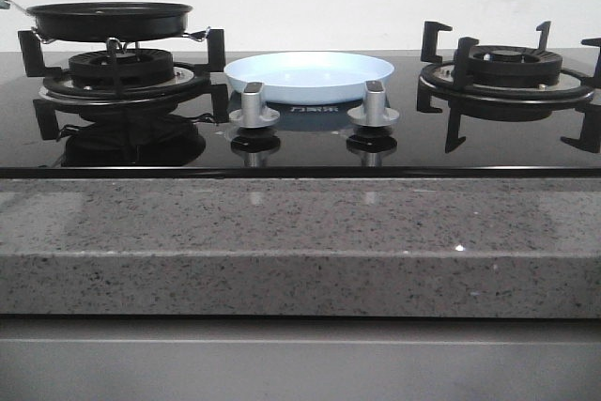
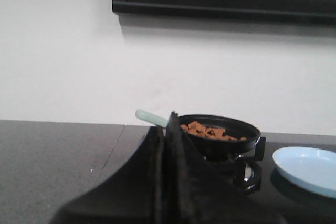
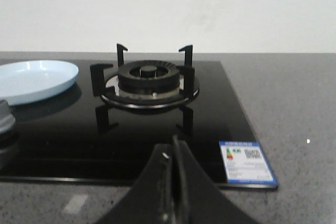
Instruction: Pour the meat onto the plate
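Observation:
The pale-blue plate (image 1: 310, 75) sits empty on the black hob between the two burners; it also shows in the left wrist view (image 2: 307, 169) and the right wrist view (image 3: 34, 80). The meat (image 2: 210, 131), small golden-brown pieces, lies in a black frying pan (image 2: 223, 132) on the left burner; in the front view only the pan's side (image 1: 110, 21) shows. The pan's pale-green handle (image 2: 150, 117) points left. My left gripper (image 2: 167, 129) is shut and empty, some way short of the handle. My right gripper (image 3: 172, 153) is shut and empty, before the right burner. Neither gripper shows in the front view.
Two silver knobs (image 1: 254, 105) (image 1: 375, 103) stand in front of the plate. The right burner (image 1: 507, 77) with its black grate carries nothing. A grey speckled stone counter (image 1: 300, 241) runs along the front. An energy label (image 3: 245, 162) is stuck on the hob's near right corner.

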You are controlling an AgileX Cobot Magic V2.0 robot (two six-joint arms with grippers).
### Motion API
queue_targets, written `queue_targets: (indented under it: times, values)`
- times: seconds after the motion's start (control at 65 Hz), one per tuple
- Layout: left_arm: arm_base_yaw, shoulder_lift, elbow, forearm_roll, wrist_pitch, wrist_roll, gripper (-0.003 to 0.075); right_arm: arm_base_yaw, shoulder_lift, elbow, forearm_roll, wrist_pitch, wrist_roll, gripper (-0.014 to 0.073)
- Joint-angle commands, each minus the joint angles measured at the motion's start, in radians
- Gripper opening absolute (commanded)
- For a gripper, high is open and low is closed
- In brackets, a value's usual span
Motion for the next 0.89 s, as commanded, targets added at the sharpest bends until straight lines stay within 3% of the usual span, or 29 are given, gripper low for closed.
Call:
queue_targets:
  times: [0.0, 0.431, 0.631, 0.877]
  values:
    - [-0.006, -0.005, -0.116, -0.002, 0.005, -0.005, -0.002, -0.004, -0.008, -0.097, -0.012, -0.044, -0.011, -0.0069]
    - [-0.006, 0.32, -0.48, 0.003, 0.298, -0.005, -0.002, -0.004, 0.259, -0.452, -0.012, 0.203, -0.011, -0.0069]
    - [-0.006, 0.475, -0.512, 0.003, 0.328, -0.005, -0.002, -0.004, 0.408, -0.493, -0.012, 0.314, -0.011, -0.0069]
    - [-0.006, 0.578, -0.512, -0.014, 0.344, -0.005, -0.002, -0.004, 0.519, -0.487, -0.012, 0.339, -0.011, -0.0069]
